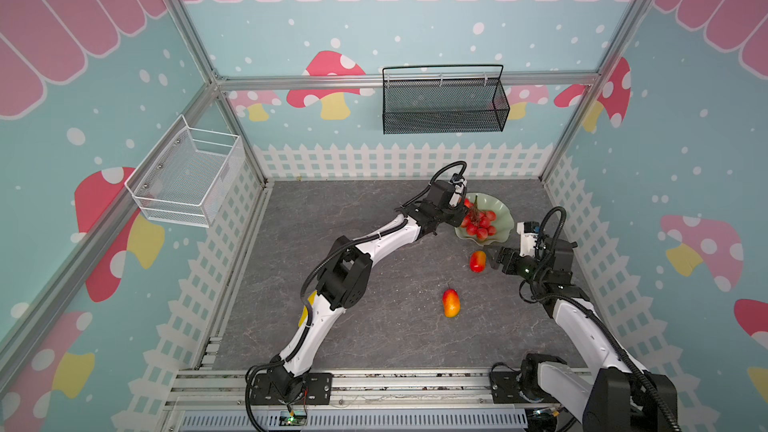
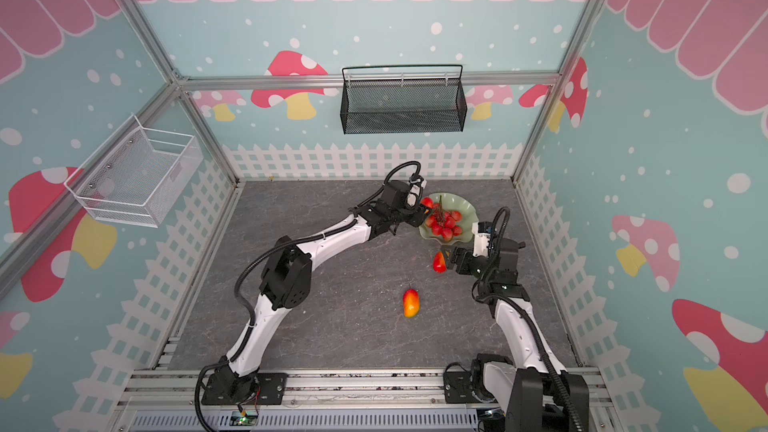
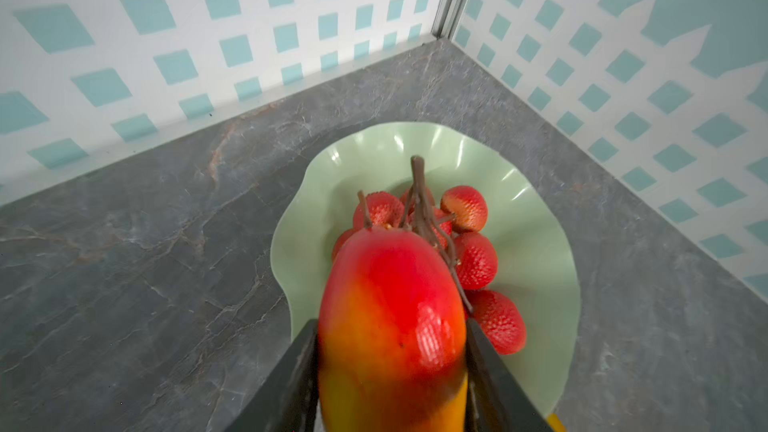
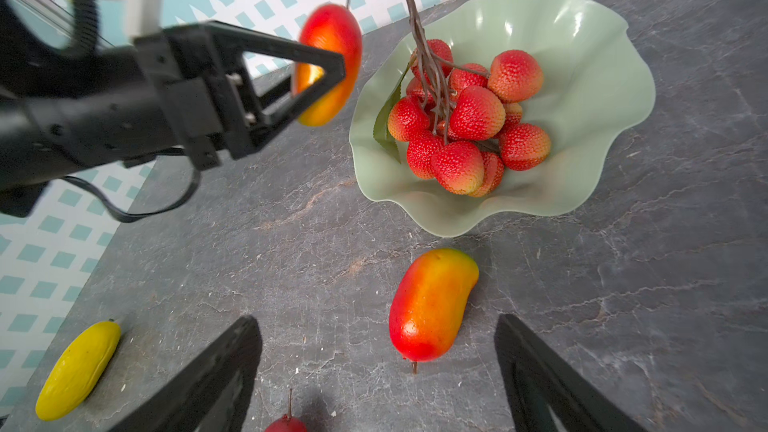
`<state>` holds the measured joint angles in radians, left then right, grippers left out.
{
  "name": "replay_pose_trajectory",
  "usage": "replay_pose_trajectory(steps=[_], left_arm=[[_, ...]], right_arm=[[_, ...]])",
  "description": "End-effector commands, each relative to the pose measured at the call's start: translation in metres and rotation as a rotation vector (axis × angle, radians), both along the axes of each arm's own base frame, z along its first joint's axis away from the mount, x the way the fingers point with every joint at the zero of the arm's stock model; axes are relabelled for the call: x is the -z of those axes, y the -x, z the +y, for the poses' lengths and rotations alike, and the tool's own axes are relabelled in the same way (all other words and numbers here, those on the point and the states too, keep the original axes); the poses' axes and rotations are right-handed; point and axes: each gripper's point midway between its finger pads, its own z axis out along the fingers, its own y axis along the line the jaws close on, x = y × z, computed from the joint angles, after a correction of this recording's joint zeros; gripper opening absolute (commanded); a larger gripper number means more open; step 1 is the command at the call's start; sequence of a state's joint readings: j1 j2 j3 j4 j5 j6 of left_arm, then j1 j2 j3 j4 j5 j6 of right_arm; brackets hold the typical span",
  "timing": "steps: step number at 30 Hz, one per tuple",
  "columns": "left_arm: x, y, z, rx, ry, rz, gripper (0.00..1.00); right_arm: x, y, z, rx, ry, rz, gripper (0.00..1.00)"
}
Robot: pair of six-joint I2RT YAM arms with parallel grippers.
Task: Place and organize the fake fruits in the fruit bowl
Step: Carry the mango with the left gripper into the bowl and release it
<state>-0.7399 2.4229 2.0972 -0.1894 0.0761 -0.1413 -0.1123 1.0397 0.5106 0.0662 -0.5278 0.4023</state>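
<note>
Your left tool (image 3: 390, 324) is closed tight on the held mango (image 3: 390, 276), with a finger pressed to each long side and the red end foremost. In both top views that fruit hangs off the desk (image 1: 316, 209) at the left rim of the bowl (image 1: 505, 218). You cannot tell whether it is over the rim or just outside it. The bowl stands in the desk's back right part. The red cluster (image 4: 465, 118) lies inside it, its brown stem sticking up toward the rim.

Your right tool (image 4: 377, 322) is spread wide and grips nothing. The second mango (image 4: 432, 305) lies flat on the desk just in front of the bowl, apart from it. In the right wrist view it sits between the lines of that tool's fingers and touches neither. The third mango (image 1: 451, 303) lies alone nearer the desk's middle. The yellow fruit (image 4: 77, 371) lies on the desk near the fence wall, well apart from the bowl.
</note>
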Motion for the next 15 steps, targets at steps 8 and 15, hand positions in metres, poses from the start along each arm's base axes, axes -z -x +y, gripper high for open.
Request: replay_pose_trajectory(steps=[8,15], left_arm=[[0.008,-0.024,-0.010,0.007,0.012,-0.079,0.55],[0.012,-0.028,-0.009,-0.003,0.004,-0.085,0.68]], right_arm=[[0.007,0.002,-0.008,0.034,0.029,0.005,0.91],[0.038,-0.003,-0.016,0.094,0.015,0.086,0.89]])
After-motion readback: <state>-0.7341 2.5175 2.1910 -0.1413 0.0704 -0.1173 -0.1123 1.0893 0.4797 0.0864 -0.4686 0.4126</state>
